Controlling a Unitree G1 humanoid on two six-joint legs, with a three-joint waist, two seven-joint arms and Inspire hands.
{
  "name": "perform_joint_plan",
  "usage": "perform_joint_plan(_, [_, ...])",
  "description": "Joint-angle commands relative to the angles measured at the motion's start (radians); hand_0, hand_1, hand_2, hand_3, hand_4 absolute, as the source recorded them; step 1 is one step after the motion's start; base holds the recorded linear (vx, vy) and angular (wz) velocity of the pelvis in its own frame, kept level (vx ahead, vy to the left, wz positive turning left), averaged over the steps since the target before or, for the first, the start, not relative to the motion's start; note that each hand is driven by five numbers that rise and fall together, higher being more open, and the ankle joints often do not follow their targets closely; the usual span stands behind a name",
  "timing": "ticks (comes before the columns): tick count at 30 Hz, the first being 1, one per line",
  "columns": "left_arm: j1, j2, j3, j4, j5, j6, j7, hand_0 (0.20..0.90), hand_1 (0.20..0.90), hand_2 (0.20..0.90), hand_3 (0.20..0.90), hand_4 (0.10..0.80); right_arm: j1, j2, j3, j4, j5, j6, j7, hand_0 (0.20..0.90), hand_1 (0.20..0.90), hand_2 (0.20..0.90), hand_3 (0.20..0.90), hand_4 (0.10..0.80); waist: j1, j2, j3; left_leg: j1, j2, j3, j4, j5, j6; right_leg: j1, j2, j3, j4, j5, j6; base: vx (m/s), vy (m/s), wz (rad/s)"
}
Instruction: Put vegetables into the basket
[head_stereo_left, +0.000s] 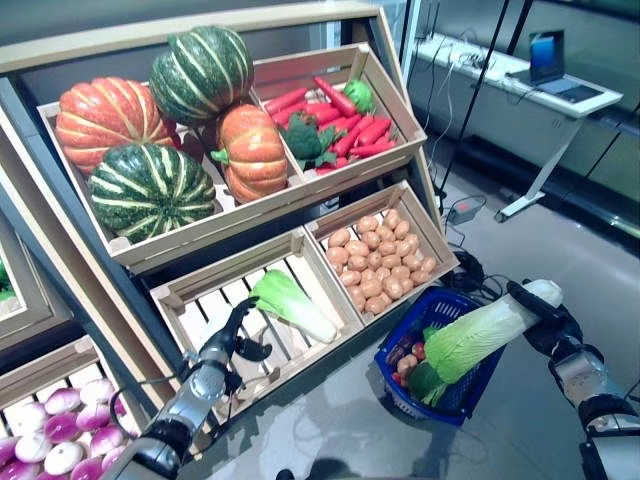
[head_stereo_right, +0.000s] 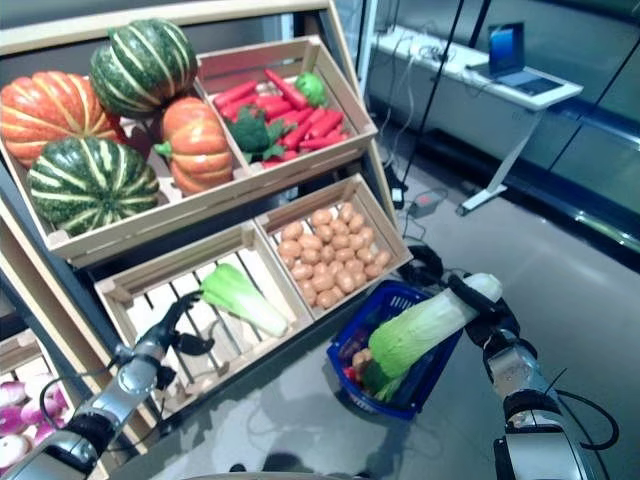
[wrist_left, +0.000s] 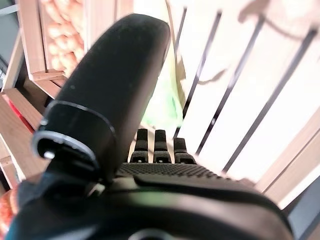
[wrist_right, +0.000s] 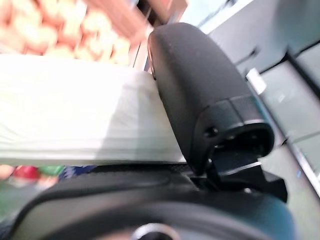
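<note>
Over the blue basket (head_stereo_left: 470, 395), your right hand (head_stereo_left: 548, 322) is gripping a cabbage (head_stereo_left: 478, 335) by its white stalk end.
You are holding the cabbage tilted, its green leafy end dipping into the basket, which is sitting on the floor just below the potato crate (head_stereo_left: 380, 255). Left of the basket, your left hand (head_stereo_left: 232, 335) is reaching into the slatted crate (head_stereo_left: 200, 300) with fingers loosely spread, holding nothing; a second cabbage (head_stereo_left: 292, 305) is lying in that crate, between your left hand and the basket.
</note>
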Motion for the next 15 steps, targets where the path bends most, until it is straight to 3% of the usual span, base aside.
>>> perform_joint_plan(1, [-0.321,0.059,-0.033,0.042,0.044,-0.117,0.175,0.9,0.9,0.9,0.9,0.8,-0.271,-0.083,0.016,0.035,-0.043,-0.124,-0.105,0.3,0.3,0.3,0.3,0.4,0.029,0.012,0.107,-0.025,0.013,-0.062,0.059,-0.069,-0.029,-0.063,-0.023,-0.024,0.141,-0.061,-0.058,-0.247,0.005,-0.03])
perform_joint_plan(4, [-0.466,0.089,-0.095,0.06,0.081,-0.162,0.292,0.9,0.9,0.9,0.9,0.8,-0.44,-0.107,0.1,0.066,-0.071,-0.177,-0.178,0.3,0.3,0.3,0.3,0.4,0.025,0.045,0.223,-0.161,-0.003,-0.092,0.129,-0.056,-0.036,-0.2,-0.036,-0.022,0.232,-0.07,-0.076,-0.384,0.034,0.0])
perform_joint_plan(5, [-0.478,0.09,-0.097,0.064,0.088,-0.165,0.3,0.9,0.9,0.9,0.9,0.8,-0.456,-0.108,0.106,0.07,-0.073,-0.182,-0.181,0.3,0.3,0.3,0.3,0.4,0.024,0.047,0.229,-0.178,-0.004,-0.094,0.142,-0.059,-0.035,-0.219,-0.04,-0.021,0.248,-0.074,-0.078,-0.338,0.042,0.0])
perform_joint_plan(7, [-0.544,0.107,-0.123,0.045,0.103,-0.168,0.354,0.9,0.9,0.9,0.9,0.8,-0.541,-0.11,0.154,0.072,-0.097,-0.227,-0.214,0.3,0.3,0.3,0.3,0.4,0.023,0.062,0.284,-0.308,-0.021,-0.103,0.258,-0.074,-0.039,-0.361,-0.07,-0.01,0.396,-0.103,-0.084,-0.251,0.07,-0.02])
perform_joint_plan(15, [-0.661,0.149,-0.161,-0.034,0.159,-0.133,0.462,0.9,0.9,0.9,0.9,0.8,-0.7,-0.108,0.226,0.081,-0.146,-0.296,-0.309,0.3,0.3,0.3,0.3,0.4,0.035,0.094,0.356,-0.523,-0.038,-0.097,0.486,-0.145,-0.025,-0.602,-0.14,0.027,0.689,-0.198,-0.099,-0.123,0.052,0.11])
